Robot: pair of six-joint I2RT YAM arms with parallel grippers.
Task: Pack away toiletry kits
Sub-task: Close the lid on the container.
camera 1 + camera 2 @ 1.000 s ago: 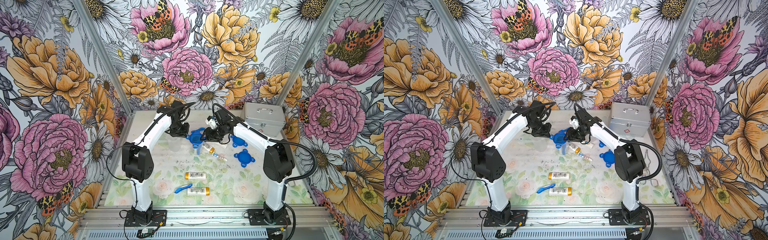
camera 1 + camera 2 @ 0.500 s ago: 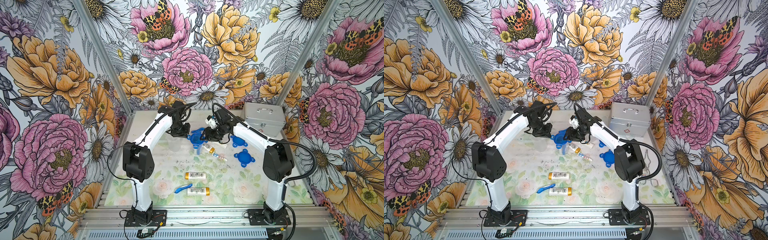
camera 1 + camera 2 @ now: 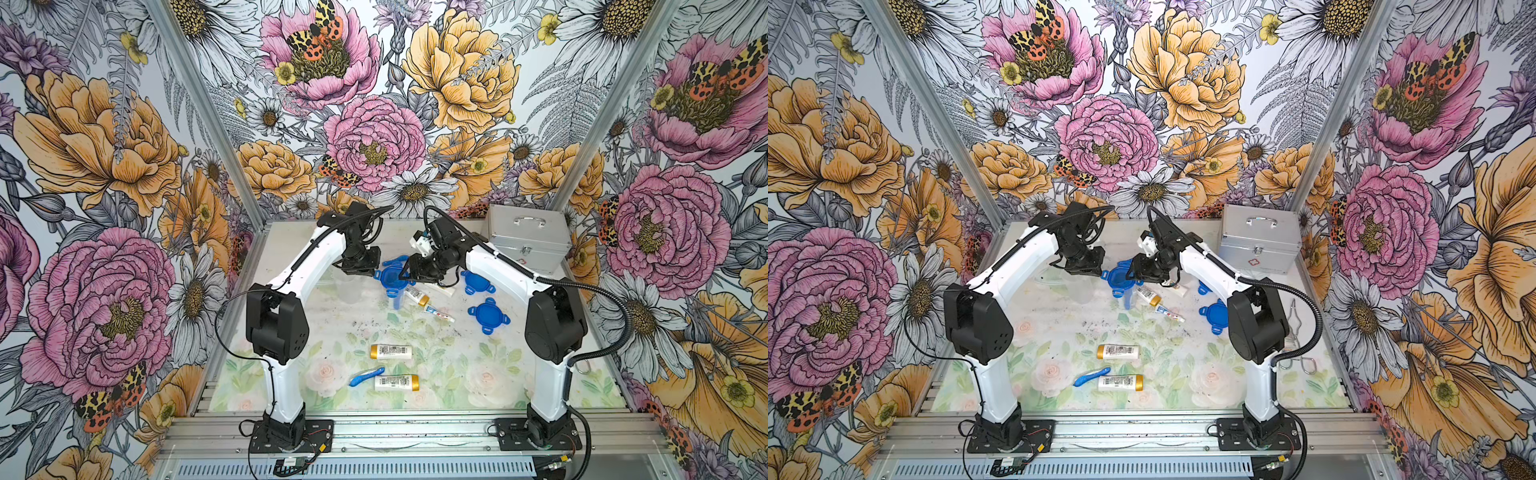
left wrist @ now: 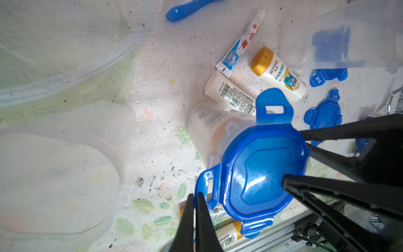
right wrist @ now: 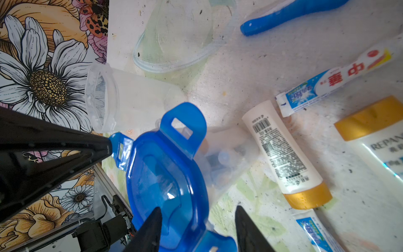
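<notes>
Over on the left side of the table, two empty cups are sitting close together, clear and hard to pick out against the mat. Just beside them your left gripper is reaching down with its fingers pressed together. Its tips are touching one tab of the blue lid (whether that tab is actually nipped between them, you cannot tell). The lid is sitting on the mouth of a cup near the middle back of the table with its tabs sticking outward, and a white bottle is showing through the cup's wall. Nearer the front edge, two bottles are lying on their sides, with a toothbrush lying just beside the nearer one. Your right gripper is hovering at the lid's far side with its fingers spread apart, one over the lid's top and the other out past its rim. Just right of the cup, a gold-capped bottle and a toothpaste tube are lying on the mat. Further right, two loose lids are lying flat, apart from each other, and a silver case is standing closed in the back right corner
</notes>
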